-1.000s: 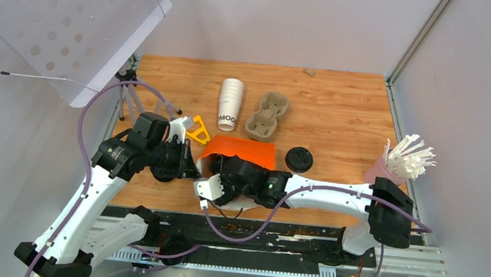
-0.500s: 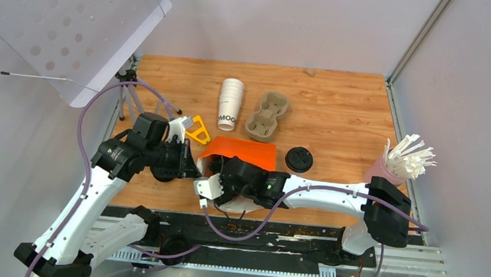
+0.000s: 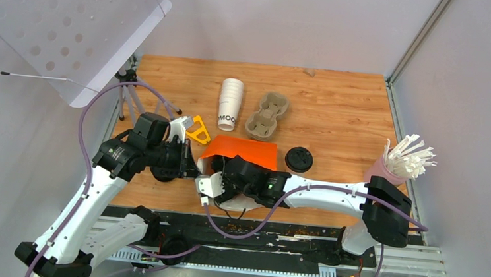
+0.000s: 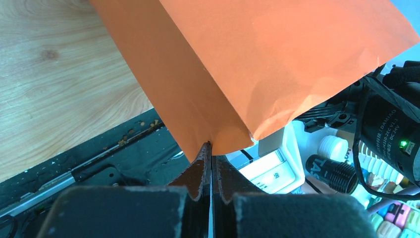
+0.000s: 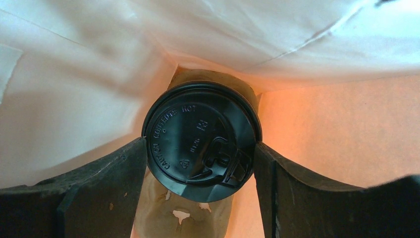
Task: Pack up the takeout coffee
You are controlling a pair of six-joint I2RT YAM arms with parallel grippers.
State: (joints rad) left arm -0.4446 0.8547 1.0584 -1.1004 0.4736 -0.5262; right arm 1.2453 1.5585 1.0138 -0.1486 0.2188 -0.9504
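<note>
Spanning the middle of the top view, the wooden table carries all loose items. A white perforated panel fills the upper left of that view.

An orange paper bag stands upright at lower centre. The right arm reaches into the bag's mouth from the right. The left gripper is clamped flat on a folded corner of the bag's edge, with its jaws pressed together on the paper.

A brown pulp cup carrier lies at upper centre. Just to its left lies a stack of cups, white and lidless; dark lettering "MOO" reads on the lowest cup.

The takeout coffee sits inside the bag, at the centre of the right wrist view. Only its round black plastic lid shows clearly; the cup wall is almost wholly hidden beneath it. Embossed text on the lid reads "CONTENTS HOT", and a sip-hole tab sits at the lid's lower right. The right gripper grips the cup, one finger touching each side of the lid rim. White bag lining surrounds it above and left; orange paper glows at right.

A loose lid, black, lies on the table just right of the bag.
</note>
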